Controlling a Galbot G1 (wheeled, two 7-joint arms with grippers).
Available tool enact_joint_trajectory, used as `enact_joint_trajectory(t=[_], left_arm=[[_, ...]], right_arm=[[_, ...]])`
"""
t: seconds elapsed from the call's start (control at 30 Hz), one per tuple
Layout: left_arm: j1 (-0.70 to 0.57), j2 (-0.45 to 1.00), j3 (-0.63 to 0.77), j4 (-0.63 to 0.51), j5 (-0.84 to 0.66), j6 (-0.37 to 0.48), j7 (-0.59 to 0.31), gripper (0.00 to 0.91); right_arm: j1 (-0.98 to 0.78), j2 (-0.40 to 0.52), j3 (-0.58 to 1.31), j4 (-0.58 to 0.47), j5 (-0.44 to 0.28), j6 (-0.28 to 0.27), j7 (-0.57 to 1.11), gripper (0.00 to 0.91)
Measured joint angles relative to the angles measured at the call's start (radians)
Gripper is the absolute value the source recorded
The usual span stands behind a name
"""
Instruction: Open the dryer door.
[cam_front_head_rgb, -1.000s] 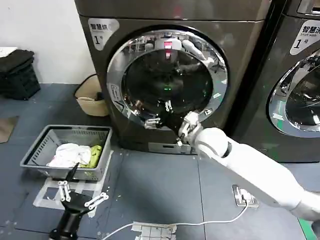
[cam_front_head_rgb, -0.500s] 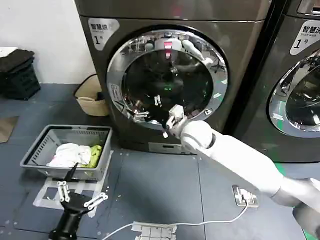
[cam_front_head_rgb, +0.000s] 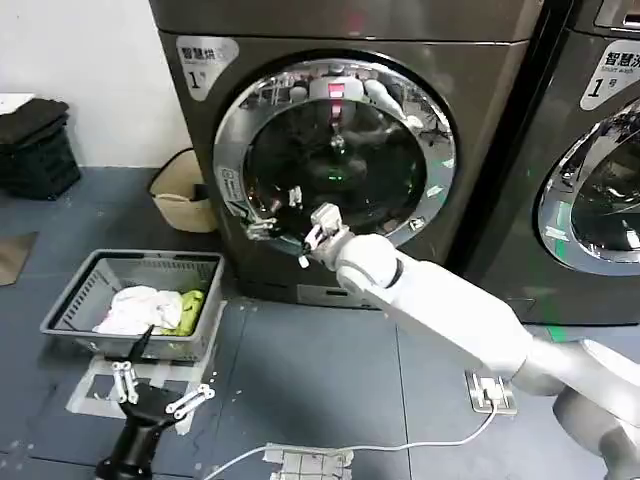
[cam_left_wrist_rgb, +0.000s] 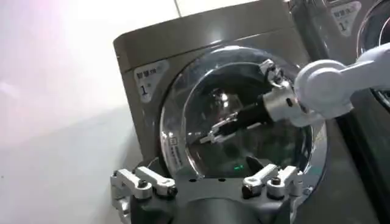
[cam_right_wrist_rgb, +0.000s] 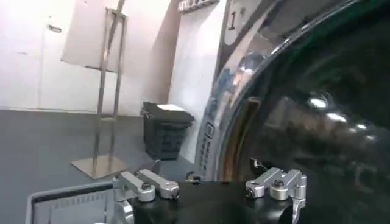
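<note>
Since the earlier frame the right gripper (cam_front_head_rgb: 268, 213) has slid leftward across the glass of the dryer door (cam_front_head_rgb: 335, 160), which is closed on the front of the left-hand machine. Its fingers are spread and hold nothing, just inside the chrome ring's lower-left edge, so the rim lies just to their left. The left gripper (cam_front_head_rgb: 160, 385) waits low by the laundry basket (cam_front_head_rgb: 80, 290), fingers open, far from the door

Head view: even overhead room light is falling on the scene, with soft shadows. The wide chrome ring of the dryer door (cam_front_head_rgb: 228, 150) is throwing bright specular reflections at upper centre; its dark tinted glass is mirroring small red and green lights.

Left wrist view: the white wall (cam_left_wrist_rgb: 55, 91) at left is blowing out to glare, washing out detail.

Right wrist view: the near door glass is reading soft and slightly blurred at right.
</note>
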Motion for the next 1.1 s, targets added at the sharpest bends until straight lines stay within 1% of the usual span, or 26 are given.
enact_joint_trajectory(t=[0.53,1.1], left_arm=[[0.012,-0.002,0.0,-0.013,-0.001,-0.002,0.0,0.907],[0.011,-0.002,-0.002,-0.01,-0.004,-0.004,-0.001,0.907]], right_arm=[[0.019,0.074,-0.014,-0.083,0.0,-0.004,-0.012,0.907],[0.061,0.14,-0.014,-0.21,-0.001,0.01,-0.103,0.907]])
